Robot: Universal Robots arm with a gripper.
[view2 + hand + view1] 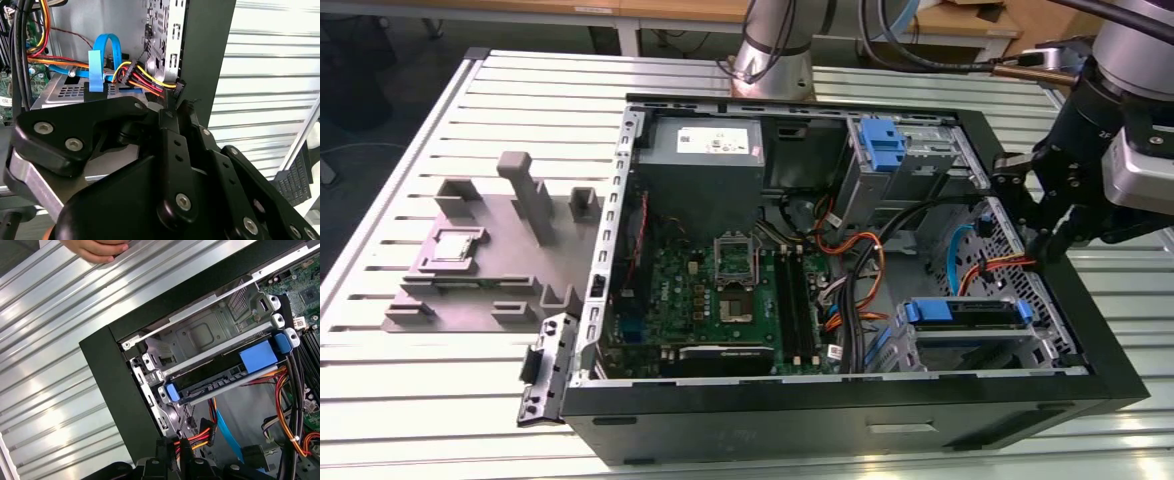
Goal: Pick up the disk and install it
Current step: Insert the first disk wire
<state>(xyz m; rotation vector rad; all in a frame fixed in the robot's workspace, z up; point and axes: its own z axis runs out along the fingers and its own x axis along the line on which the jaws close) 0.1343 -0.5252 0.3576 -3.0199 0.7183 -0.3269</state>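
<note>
So the disk (966,312) is sitting in the drive cage in the corner of the open PC case (854,415) nearest the camera on the exterior view's right, blue rails around it; in the first wrist view it shows as a flat drive with blue clips (225,375) slotted into the metal bay. The gripper (1051,240) hangs just above the case's wall on the exterior view's right, right by a bundle of red, yellow and orange power cables (145,80), and it's not carrying anything, with the jaws slightly apart. Those cables plus a blue ribbon cable (107,50) crowd the space next to the cage. Further in there's the green motherboard (720,295), a grey power supply box (700,145) and another blue caddy (883,150) at the far side. Everything sits on a slatted aluminium table (427,400), with a grey plastic fixture (494,250) toward the exterior view's left. A person's hand (97,249) rests on the table edge in the first wrist view.
</note>
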